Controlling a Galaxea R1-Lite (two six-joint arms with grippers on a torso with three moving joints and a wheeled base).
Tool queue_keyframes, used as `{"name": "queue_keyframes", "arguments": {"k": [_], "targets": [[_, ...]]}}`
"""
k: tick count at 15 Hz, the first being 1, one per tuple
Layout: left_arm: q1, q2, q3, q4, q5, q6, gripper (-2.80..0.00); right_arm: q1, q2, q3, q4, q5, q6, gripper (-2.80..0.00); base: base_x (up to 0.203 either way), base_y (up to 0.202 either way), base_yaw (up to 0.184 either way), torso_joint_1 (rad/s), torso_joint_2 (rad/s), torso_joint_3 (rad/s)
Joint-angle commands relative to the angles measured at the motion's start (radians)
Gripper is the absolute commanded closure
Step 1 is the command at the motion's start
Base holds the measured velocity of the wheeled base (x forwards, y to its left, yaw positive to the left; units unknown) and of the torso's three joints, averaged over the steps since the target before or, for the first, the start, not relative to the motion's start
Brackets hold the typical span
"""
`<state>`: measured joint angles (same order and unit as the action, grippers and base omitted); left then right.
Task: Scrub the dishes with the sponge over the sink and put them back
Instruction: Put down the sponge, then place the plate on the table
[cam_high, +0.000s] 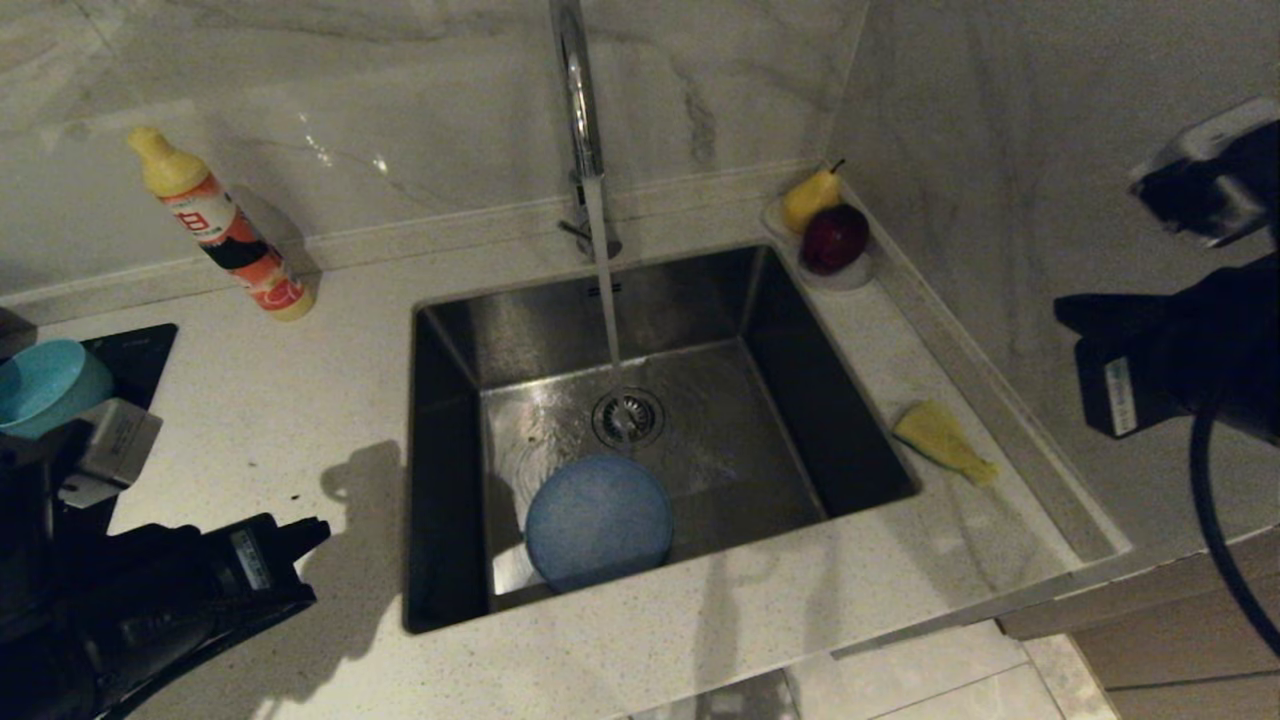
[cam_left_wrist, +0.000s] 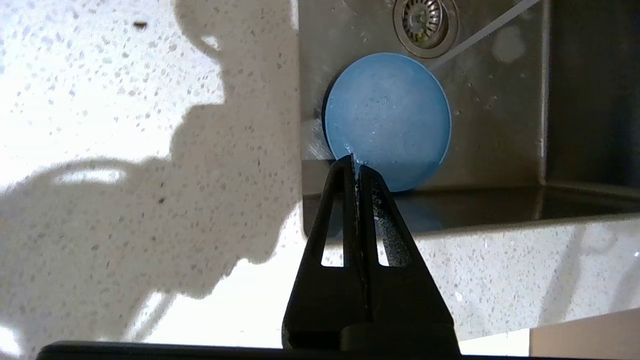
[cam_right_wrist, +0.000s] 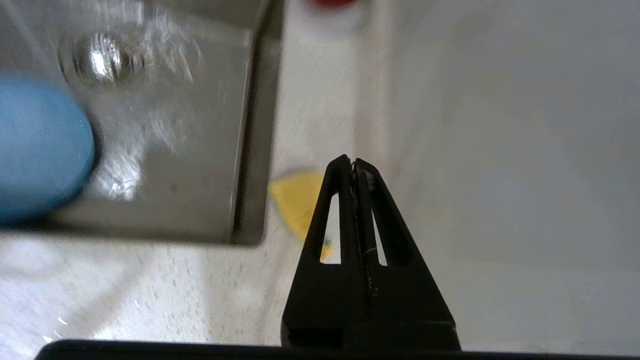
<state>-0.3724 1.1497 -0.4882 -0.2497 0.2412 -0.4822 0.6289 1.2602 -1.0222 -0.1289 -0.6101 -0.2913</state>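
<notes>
Water is running from the tap (cam_high: 578, 110) into the shiny steel sink (cam_high: 460, 340). Round blue plate (cam_left_wrist: 387, 120) is lying just past the left gripper (cam_left_wrist: 354, 161), fingers pressed together. Soft yellow sponge (cam_right_wrist: 296, 205) is sitting beside the right gripper (cam_right_wrist: 352, 162), fingers pressed together too.

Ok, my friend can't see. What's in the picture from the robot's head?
A blue plate lies in a steel sink while the tap runs. A yellow sponge sits on the counter to the sink's right; both shut grippers hold nothing.
</notes>
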Motion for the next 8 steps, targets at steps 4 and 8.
{"name": "queue_keyframes", "arguments": {"k": [4, 8], "targets": [[0.004, -0.05, 0.064, -0.002, 0.012, -0.021, 0.0, -0.101, -0.257, 0.034, 0.01, -0.018, 0.008, 0.0, 0.0, 0.0, 0.0, 0.0, 0.0, 0.0], [0.004, -0.105, 0.11, -0.001, 0.016, -0.021, 0.0, -0.35, -0.42, 0.124, 0.016, -0.015, -0.008, 0.0, 0.0, 0.0, 0.0, 0.0, 0.0, 0.0]]}}
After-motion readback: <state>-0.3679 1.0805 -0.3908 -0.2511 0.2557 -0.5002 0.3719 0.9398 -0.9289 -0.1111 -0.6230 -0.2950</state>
